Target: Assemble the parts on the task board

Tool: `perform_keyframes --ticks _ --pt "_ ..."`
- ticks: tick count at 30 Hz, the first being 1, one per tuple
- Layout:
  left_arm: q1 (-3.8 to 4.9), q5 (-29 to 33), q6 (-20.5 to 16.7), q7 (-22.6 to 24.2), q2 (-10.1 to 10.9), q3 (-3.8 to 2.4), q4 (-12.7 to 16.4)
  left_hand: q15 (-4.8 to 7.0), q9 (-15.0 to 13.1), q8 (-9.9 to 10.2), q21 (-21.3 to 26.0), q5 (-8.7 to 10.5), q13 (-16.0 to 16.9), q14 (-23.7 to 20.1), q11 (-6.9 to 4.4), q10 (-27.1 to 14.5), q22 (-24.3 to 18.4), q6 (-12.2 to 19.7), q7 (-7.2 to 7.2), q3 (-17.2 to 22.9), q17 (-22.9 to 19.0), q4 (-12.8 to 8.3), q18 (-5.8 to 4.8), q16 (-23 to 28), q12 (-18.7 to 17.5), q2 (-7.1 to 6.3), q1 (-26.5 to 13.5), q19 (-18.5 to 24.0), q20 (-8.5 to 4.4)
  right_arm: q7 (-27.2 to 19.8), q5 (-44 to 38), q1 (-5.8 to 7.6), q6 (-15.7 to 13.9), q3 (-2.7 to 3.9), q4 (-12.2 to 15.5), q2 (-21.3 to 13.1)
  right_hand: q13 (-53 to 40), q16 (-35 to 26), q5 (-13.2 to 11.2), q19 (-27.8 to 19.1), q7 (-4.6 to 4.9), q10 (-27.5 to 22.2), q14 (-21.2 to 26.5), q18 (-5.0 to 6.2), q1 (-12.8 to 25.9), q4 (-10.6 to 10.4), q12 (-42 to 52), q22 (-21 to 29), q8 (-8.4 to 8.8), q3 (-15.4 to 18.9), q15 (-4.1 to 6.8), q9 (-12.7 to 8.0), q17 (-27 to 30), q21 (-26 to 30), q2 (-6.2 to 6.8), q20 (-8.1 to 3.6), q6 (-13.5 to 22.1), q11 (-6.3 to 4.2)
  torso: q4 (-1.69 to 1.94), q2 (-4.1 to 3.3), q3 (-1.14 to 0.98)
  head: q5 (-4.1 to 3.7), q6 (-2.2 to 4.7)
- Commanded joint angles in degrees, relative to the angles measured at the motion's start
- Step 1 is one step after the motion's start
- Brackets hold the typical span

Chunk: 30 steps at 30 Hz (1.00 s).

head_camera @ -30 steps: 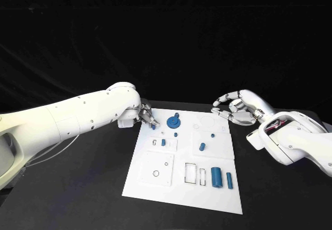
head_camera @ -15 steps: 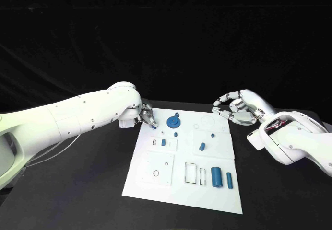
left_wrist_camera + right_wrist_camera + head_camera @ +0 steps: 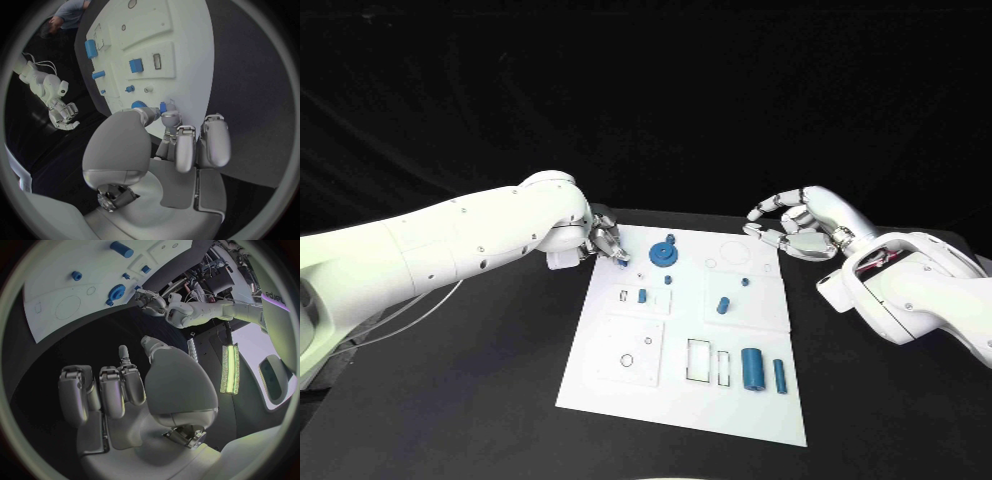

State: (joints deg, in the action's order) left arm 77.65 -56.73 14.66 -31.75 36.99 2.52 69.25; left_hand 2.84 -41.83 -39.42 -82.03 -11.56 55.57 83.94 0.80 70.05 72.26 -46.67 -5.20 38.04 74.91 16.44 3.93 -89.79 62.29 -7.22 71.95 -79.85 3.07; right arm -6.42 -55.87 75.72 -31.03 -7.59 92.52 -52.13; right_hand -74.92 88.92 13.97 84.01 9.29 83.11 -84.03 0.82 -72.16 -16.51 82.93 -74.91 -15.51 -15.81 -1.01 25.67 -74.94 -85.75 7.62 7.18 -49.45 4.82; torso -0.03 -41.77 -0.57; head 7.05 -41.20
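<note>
The white task board lies in the middle of the black table. My left hand hovers at its far left corner and pinches a small blue part between thumb and fingertip, just above the board. Beside it a blue gear stands on the board with a small blue peg behind it. My right hand hangs beyond the far right corner, fingers loosely arched and apart, holding nothing. The right wrist view shows that hand, the gear and my left hand.
More blue parts sit on the board: a short peg, a stubby piece, a tiny one, a thick cylinder and a slim bar. Black outlined slots mark its near half.
</note>
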Motion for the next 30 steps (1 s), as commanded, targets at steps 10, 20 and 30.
perform_keyframes --ticks 10,20,30 --pt "-0.51 5.18 -5.82 2.16 6.99 0.10 10.50 0.14 -0.37 -0.71 -0.32 -0.54 0.68 6.06 -0.40 1.38 1.14 -0.55 0.38 12.28 15.09 -11.17 -0.18 -0.21 0.98 -1.23 -2.00 -0.29 -0.28 0.20 -0.70 -0.05 0.12 0.00 0.09 -0.25 -7.62 -0.30 0.27 2.61 -0.18 0.12 -5.01 0.48 0.32 -0.02 -0.04 -11.97 -0.37 0.25 0.56 0.08 -11.24 0.16 -0.13 -0.53 0.19 -0.37 0.21 0.16 -0.01 0.23 -0.09" --pt "-2.77 1.20 -8.71 2.94 10.15 0.26 15.66 0.43 0.58 -0.70 -1.10 -0.80 1.33 6.06 -0.73 2.76 2.63 -1.66 0.70 14.25 15.09 -12.55 -0.50 -0.21 1.79 -2.21 -3.47 -1.27 -0.51 0.18 -0.68 -0.11 0.17 0.00 0.11 -0.30 -7.60 -0.29 0.33 2.60 -0.18 0.10 -5.02 0.49 0.33 -0.02 -0.06 -11.95 -0.39 0.26 0.56 0.09 -11.25 0.18 -0.13 -0.53 0.19 -0.37 0.13 0.09 0.04 0.60 -0.09" --pt "-3.88 -1.28 -9.02 3.21 10.25 0.66 16.65 0.51 0.84 -0.69 -1.35 -0.83 2.03 6.06 -0.82 3.42 3.14 -1.89 0.77 14.60 15.09 -12.88 -0.60 -0.21 2.46 -2.42 -3.84 -1.59 -0.60 0.13 -0.67 -0.18 0.19 0.00 0.15 -0.30 -7.60 -0.29 0.33 2.60 -0.18 0.10 -5.02 0.49 0.33 -0.02 -0.06 -11.95 -0.39 0.26 0.56 0.09 -11.25 0.18 -0.13 -0.53 0.19 -0.37 0.12 0.01 0.00 0.77 -0.16"
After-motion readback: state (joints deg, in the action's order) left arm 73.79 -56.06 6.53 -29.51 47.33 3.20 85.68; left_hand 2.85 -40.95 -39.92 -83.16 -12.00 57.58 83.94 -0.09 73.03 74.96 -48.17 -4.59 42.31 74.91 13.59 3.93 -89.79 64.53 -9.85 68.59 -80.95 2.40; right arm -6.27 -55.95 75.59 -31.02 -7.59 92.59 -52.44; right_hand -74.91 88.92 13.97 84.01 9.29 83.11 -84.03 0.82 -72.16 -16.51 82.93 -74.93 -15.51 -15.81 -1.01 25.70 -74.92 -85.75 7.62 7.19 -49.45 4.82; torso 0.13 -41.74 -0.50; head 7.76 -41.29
